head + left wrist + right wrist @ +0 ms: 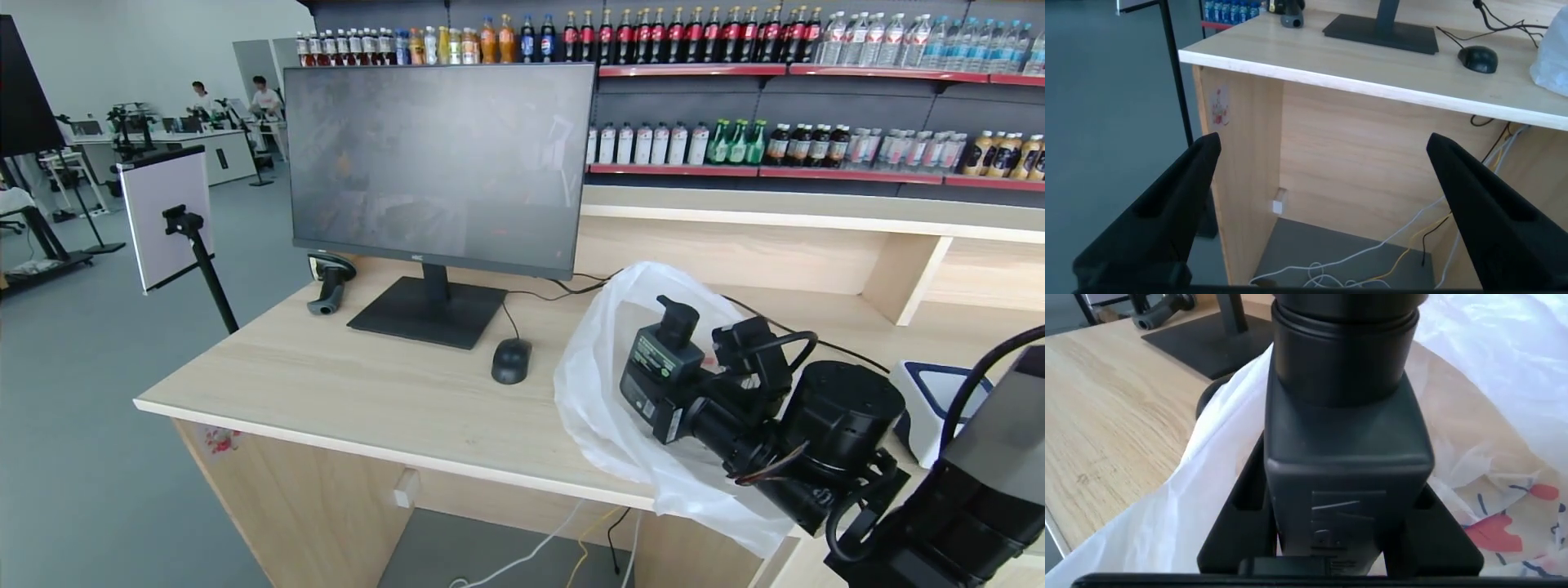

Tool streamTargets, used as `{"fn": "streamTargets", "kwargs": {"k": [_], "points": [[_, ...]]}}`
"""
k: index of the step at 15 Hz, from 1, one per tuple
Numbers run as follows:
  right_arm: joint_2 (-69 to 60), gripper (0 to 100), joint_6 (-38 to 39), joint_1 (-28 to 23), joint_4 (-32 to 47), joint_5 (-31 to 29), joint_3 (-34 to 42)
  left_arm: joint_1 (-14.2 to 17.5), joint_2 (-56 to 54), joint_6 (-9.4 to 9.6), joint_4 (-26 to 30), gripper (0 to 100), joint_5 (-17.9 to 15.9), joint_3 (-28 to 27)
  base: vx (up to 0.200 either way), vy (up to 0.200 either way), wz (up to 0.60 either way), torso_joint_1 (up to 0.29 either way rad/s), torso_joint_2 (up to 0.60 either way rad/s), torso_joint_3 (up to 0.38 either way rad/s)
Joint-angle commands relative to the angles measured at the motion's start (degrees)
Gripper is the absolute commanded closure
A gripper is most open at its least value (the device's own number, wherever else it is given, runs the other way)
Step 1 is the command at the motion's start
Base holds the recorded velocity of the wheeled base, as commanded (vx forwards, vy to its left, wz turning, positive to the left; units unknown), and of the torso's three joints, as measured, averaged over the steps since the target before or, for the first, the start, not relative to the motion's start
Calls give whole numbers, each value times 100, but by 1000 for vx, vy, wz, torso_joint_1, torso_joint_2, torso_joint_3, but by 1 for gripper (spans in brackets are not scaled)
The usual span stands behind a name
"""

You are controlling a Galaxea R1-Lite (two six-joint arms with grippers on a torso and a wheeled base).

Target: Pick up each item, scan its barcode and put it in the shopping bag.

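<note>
- A white panel on a stand [163,216] is on the floor, beyond the left end of the tabletop [367,392].
- The left end effector [1323,212] is in front of the tabletop's front edge and higher than it, facing the open space under it. Its two black fingers [1180,212] are spread wide with nothing between them. White and yellow cables [1372,257] trail on the floor under the tabletop.
- A handheld barcode scanner [328,282] lies near the back left of the tabletop, just beside the monitor's lower left corner.
- The monitor [437,163] stands on a flat black base, its screen dark.
- A black mouse [511,360] lies in front of the base and slightly to its right, apart from it, with its cable running back behind the base.
- The shopping bag [604,384], of thin translucent white plastic, sits crumpled on the right part of the tabletop, and its lower edge drapes over the front edge.
- Something with red and blue print [1511,531] shows through the plastic; I cannot tell what it is.
- The right end effector [669,327] is at the bag, with plastic on both sides of it. It is partly closed, holding something black; I cannot tell what it is.
- A white and blue device [939,400] sits on the tabletop right of the bag, partly behind the right arm.
- Shelves of bottled drinks [735,41] line the wall behind.
</note>
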Motion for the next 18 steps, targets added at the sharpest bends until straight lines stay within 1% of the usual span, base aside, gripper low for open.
{"fn": "streamTargets", "kwargs": {"k": [1,18], "points": [[255,100,4,3,-8,1,-66,0,-2,-4,0,0,0,0,0,0,0,0,0,0],[791,100,-75,20,-8,10,-93,0,-2,-4,0,0,0,0,0,0,0,0,0,0]]}}
